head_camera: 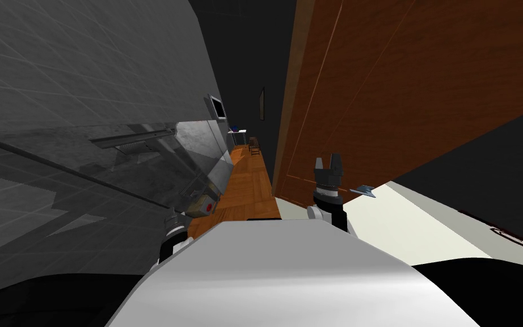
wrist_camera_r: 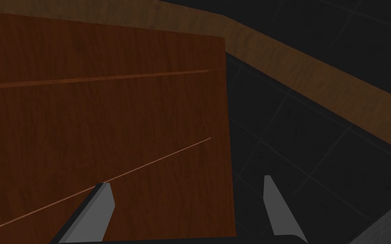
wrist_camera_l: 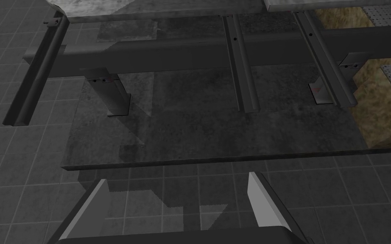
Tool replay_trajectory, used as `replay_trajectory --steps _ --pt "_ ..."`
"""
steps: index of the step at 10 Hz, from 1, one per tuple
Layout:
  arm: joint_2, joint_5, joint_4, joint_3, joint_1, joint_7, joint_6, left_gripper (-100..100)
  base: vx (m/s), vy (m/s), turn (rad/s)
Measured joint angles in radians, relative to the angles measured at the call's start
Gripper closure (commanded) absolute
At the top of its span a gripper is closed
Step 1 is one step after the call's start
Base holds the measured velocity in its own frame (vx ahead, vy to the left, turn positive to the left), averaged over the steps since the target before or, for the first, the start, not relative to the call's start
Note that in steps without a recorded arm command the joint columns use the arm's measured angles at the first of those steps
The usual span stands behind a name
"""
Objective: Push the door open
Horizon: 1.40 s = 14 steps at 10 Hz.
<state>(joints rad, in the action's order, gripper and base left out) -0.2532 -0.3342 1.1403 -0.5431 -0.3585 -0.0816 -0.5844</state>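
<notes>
Right wrist view: the right tool (wrist_camera_r: 184,180) has its two fingers (wrist_camera_r: 99,212) standing apart, gripping nothing. One finger lies in front of the brown wooden door (wrist_camera_r: 105,118), close to its free edge. The other lies past that edge, over dark tiles (wrist_camera_r: 309,148). Whether either finger touches the door I cannot tell. A brown wooden band (wrist_camera_r: 317,84) runs slantwise beyond the tiles. Head view puts this tool near the door's foot, with the door rising ahead of it and an orange parquet floor (head_camera: 249,181) running away past the door's edge. The left tool (wrist_camera_l: 177,176) is likewise spread and holds nothing, facing a dark grey slab (wrist_camera_l: 199,127) crossed by dark rails (wrist_camera_l: 241,72).
</notes>
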Motion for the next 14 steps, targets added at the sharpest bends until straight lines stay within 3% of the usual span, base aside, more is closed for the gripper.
replay_trajectory --steps 7,12,14 --pt "-0.001 0.000 0.000 0.000 0.000 0.000 0.004 -100 -0.001 0.000 0.003" --pt "0.004 0.026 -0.005 0.034 0.006 -0.010 -0.006 -100 0.080 -0.033 -0.273" --pt "0.002 0.038 -0.010 0.050 0.011 -0.018 -0.011 -100 0.040 -0.016 -0.133"
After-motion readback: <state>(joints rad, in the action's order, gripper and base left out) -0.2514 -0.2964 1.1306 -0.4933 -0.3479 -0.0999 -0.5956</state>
